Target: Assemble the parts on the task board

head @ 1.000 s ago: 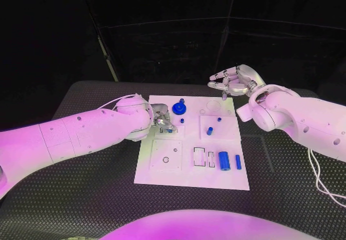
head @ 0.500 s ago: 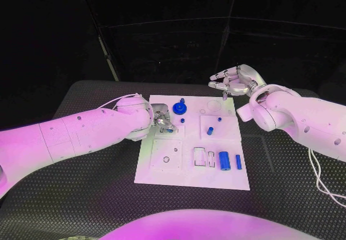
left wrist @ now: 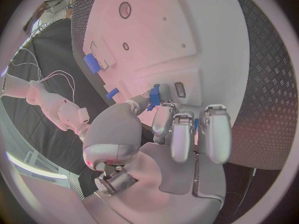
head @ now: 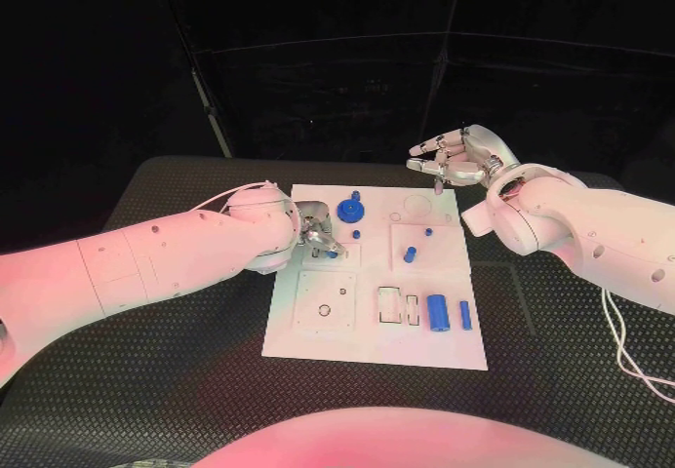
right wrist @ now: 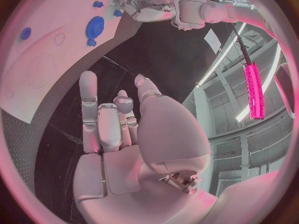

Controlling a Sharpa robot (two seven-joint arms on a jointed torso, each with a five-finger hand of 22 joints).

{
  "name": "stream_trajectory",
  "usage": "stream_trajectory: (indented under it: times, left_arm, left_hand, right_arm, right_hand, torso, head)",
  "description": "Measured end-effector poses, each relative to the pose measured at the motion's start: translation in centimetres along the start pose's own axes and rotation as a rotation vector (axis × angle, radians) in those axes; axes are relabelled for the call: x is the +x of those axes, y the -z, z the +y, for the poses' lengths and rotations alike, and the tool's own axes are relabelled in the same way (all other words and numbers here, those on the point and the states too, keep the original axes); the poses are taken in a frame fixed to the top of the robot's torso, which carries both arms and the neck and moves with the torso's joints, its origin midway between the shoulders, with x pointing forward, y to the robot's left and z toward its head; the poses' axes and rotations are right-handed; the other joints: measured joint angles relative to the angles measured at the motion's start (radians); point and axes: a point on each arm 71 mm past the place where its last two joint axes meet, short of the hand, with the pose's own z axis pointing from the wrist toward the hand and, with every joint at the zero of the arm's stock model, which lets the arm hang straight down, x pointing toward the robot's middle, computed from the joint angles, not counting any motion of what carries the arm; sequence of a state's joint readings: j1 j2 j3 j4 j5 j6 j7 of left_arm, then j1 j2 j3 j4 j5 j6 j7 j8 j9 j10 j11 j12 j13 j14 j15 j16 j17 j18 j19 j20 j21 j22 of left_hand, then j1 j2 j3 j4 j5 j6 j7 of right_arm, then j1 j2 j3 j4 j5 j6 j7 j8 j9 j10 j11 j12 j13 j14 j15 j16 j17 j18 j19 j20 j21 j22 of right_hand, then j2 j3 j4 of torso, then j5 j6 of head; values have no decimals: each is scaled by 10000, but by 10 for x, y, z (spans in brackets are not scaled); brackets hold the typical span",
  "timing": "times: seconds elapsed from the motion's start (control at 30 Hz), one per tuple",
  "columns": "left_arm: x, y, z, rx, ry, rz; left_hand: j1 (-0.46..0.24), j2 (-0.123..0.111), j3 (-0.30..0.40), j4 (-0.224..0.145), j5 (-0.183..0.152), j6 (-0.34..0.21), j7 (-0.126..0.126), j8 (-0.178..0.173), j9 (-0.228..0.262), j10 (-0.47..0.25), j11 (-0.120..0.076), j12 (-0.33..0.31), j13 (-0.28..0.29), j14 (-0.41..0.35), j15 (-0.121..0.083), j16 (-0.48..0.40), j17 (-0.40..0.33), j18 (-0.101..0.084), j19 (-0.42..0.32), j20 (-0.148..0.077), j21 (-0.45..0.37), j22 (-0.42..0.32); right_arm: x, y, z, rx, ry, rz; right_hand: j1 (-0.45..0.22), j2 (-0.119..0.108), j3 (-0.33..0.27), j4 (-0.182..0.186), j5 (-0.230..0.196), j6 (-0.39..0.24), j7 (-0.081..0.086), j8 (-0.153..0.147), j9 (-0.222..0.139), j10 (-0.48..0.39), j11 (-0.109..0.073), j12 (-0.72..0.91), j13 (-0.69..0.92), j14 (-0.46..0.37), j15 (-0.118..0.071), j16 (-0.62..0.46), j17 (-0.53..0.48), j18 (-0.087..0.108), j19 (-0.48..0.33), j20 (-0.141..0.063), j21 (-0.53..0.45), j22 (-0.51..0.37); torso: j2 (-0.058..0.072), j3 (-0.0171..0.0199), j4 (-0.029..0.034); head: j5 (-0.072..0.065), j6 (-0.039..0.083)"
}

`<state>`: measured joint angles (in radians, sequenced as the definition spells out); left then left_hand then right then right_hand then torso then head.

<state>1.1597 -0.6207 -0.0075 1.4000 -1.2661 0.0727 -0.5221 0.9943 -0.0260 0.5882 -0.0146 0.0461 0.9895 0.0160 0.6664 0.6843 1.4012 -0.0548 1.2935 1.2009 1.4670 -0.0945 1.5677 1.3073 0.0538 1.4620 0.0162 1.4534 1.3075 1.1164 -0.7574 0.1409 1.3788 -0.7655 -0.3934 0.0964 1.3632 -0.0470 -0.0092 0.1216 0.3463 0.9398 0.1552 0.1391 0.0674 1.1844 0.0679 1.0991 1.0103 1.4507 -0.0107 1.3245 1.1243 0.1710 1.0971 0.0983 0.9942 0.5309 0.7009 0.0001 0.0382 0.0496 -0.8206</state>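
The white task board [head: 317, 336] lies in the middle of the table. My left hand [head: 315, 238] rests low over its left part, thumb and fingers [left wrist: 176, 134] closed round a small blue part [left wrist: 154, 96] that touches the board. A blue gear [head: 350, 210] stands near the far edge, with a small blue peg [head: 356, 234] just in front of it. Two short blue pegs [head: 410, 255] stand right of centre. A blue cylinder [head: 438, 313] and a thin blue bar [head: 464, 314] lie near the right front. My right hand [head: 458, 156] hangs beyond the far right corner, fingers apart and holding nothing.
The board has a square plate with holes [head: 325, 300] and rectangular slots [head: 388, 304] near its front. Black textured table [head: 169, 390] surrounds the board on all sides. The right wrist view shows the gear [right wrist: 94, 25] and my left hand [right wrist: 146, 5] beyond it.
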Motion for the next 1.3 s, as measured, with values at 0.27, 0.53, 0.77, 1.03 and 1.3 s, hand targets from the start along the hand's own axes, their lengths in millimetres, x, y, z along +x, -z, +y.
stream_trajectory:
  times: [0.27,0.53,0.77,1.03,1.3]
  left_arm:
    - [-1,-1,-1,-8,-37,36]
    - [-1,-1,-2,-10,-84,89]
    - [-1,-1,-2,-6,-117,107]
    - [-1,-1,-1,-3,-138,136]
    - [-1,-1,-1,-4,-142,149]
  left_hand:
    - [0,0,-26,-26,-1,-1,1,1,10,13,15,0,0,0,0,0,0,0,0,0,0,0]
    - [0,1,-26,-26,-28,-16,16,1,10,13,17,0,6,0,0,0,0,1,0,0,0,0]
    - [0,1,-26,-26,-38,20,-20,1,3,12,18,0,28,0,0,0,0,1,0,0,39,0]
    - [0,1,-26,-26,2,21,-21,1,13,11,20,0,40,0,0,0,0,2,0,0,39,-1]
    - [-1,2,-26,-26,2,20,-20,1,11,18,13,0,60,0,0,0,0,2,0,0,39,0]
  right_arm:
    - [0,0,0,1,0,2]
    - [0,0,0,3,1,0]
    - [0,0,0,6,1,-1]
    - [0,0,0,8,-1,1]
    - [1,-1,0,5,-8,18]
  right_hand:
    - [0,0,-28,27,0,0,0,42,0,0,0,6,-5,0,0,0,-1,-1,0,0,0,-4]
    - [-41,-41,-28,27,0,0,0,42,0,0,0,6,-4,0,0,0,-1,-1,0,0,0,-3]
    - [-41,-41,-28,27,0,0,0,42,0,0,0,6,-4,0,0,0,-2,0,0,0,0,-3]
    - [-41,-41,-28,27,0,0,0,42,0,0,0,6,-3,0,0,0,-2,0,0,0,0,-3]
    - [-40,-41,-28,27,0,0,0,41,0,0,0,6,-3,0,0,0,-3,0,0,0,0,-2]
  torso:
    - [1,0,-1]
    - [1,0,-3]
    - [1,-3,-3]
    - [-5,-4,-3]
    - [-9,-8,-5]
  head:
    - [-6,-25]
    - [-11,-41]
    - [-12,-53]
    - [12,-58]
    - [0,-40]
